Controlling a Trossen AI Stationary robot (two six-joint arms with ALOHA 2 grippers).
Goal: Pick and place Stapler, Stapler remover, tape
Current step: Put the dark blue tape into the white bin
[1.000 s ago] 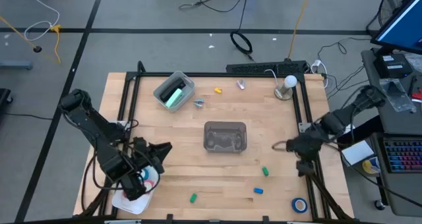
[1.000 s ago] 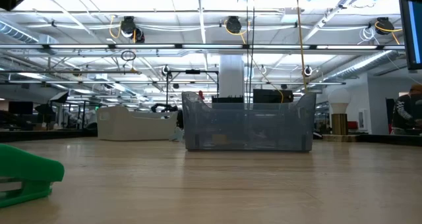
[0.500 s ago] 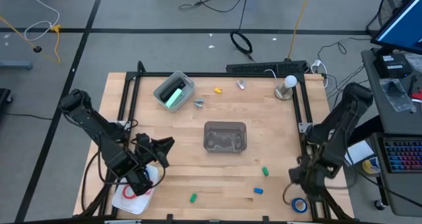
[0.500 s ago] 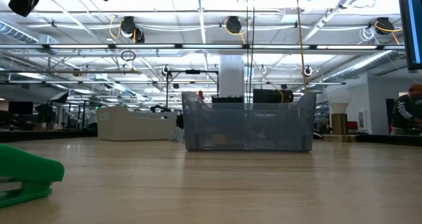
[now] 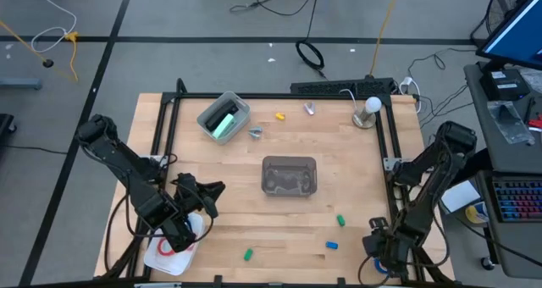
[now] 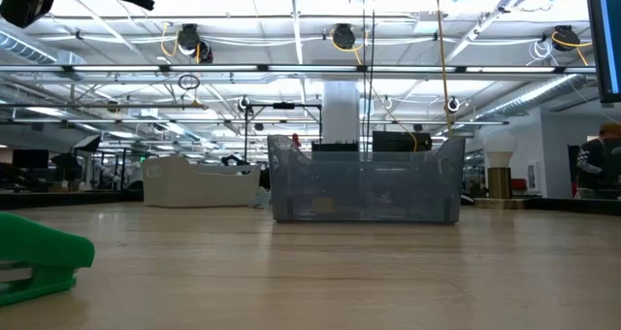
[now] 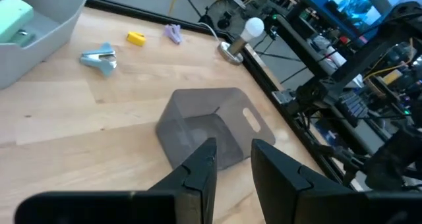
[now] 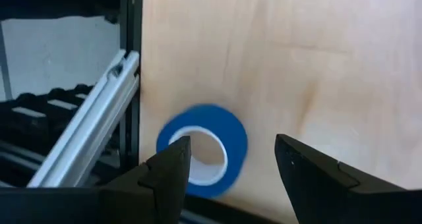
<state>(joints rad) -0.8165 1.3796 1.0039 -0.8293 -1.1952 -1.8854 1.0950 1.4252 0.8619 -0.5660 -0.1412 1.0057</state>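
High view, L to R. Left pincer [image 5: 206, 196] sits over the near-left part of the bench [image 5: 339, 157], fingers narrow, nothing between them. Just beside and below it a white tray [image 5: 165, 256] at the near-left corner holds a red tape ring [image 5: 167, 245], partly hidden by the arm.

Far-left: grey bin [image 5: 223, 116] with the stapler [image 5: 222, 123] lying inside. Beside the bin on bare wood, a remover [image 5: 255, 133]; a second remover [image 5: 309, 109] farther back, next to a small yellow item [image 5: 280, 116]. Bench centre: clear tub [image 5: 289, 175], contents can't be told.

Near edge: green item [image 5: 248, 255], then another green item [image 5: 340, 221] and a blue item [image 5: 332, 246] right of centre. Far-right corner: lamp w/ white bulb [image 5: 369, 108].

Right pincer [image 5: 378, 256] is down at the near-right corner. Right wrist view: fingers wide apart, blue tape [image 8: 202, 150] lying flat on the wood between and ahead of them, not gripped, close to the black frame rail [image 8: 130, 79].

Left wrist view: narrow fingers point toward the tub; stapler in bin and both removers visible beyond.

Low view: tub mid-bench, green item at left edge, part of an arm at upper left.
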